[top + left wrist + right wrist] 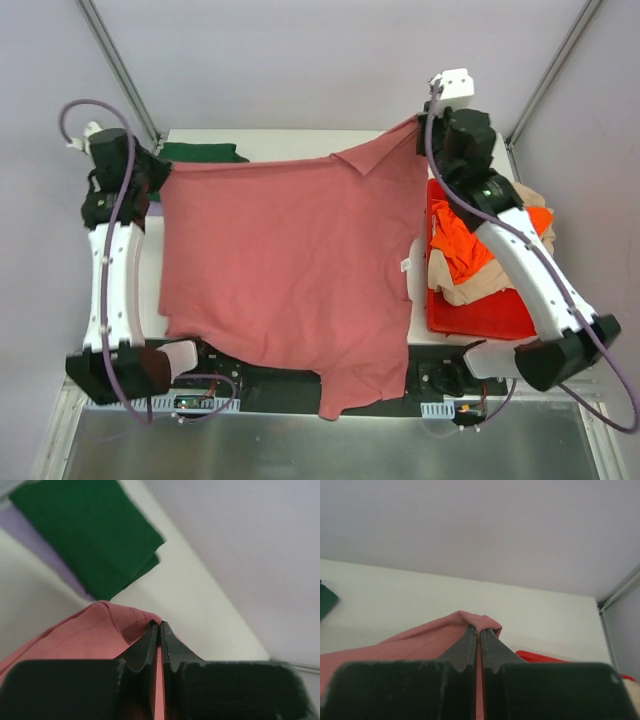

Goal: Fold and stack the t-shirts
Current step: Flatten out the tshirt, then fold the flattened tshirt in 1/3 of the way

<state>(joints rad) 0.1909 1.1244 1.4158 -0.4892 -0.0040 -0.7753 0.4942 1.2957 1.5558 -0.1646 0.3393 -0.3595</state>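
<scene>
The dusty rose-red t-shirt (pixel 290 270) hangs stretched above the table between both grippers, its lower end drooping over the near edge. My left gripper (pixel 158 172) is shut on its far left corner (pixel 125 625). My right gripper (pixel 422 128) is shut on its far right corner (pixel 475 621). A folded dark green t-shirt (pixel 203 152) lies at the far left, and in the left wrist view (pixel 85 530) it rests on a pale lilac one (pixel 35 545). Orange (pixel 465 245) and beige (pixel 480 285) t-shirts lie in the red bin.
The red plastic bin (pixel 480 318) stands at the right side of the white table (pixel 150 270); its rim shows in the right wrist view (pixel 540 656). Grey walls and frame posts (pixel 115 60) close in the back.
</scene>
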